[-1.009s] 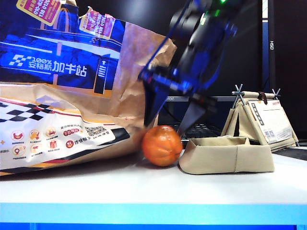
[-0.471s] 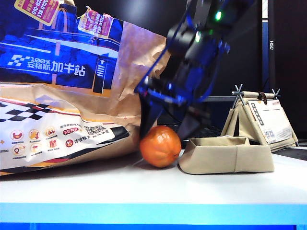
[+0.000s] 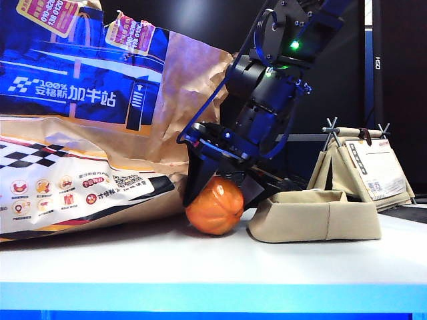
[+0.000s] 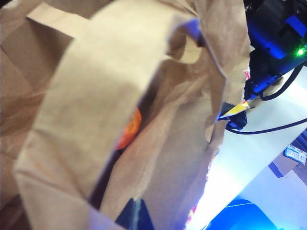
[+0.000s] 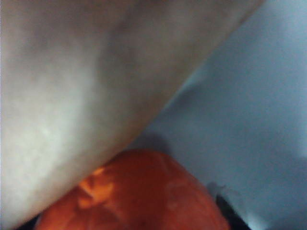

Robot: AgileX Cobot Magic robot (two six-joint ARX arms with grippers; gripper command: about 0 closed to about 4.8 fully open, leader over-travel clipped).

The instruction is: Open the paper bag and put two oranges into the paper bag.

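I have the right gripper (image 3: 219, 187) down over the orange (image 3: 215, 205) on the bench (image 3: 200, 257), jaws apart astride it, against the paper bag (image 3: 80, 133). My left gripper, jaws together, seemingly holds the mouth open; another orange (image 4: 130, 128) sits inside

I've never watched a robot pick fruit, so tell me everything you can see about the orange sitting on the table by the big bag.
The orange is round, glossy and deep orange, with faint ribs running down its skin. It rests on the white table, tucked against the foot of the paper bag, with the beige fabric tray just to its right. The right gripper straddles it from above, one dark finger on each side; whether the fingers already press it is unclear. Up close its skin looks smooth.
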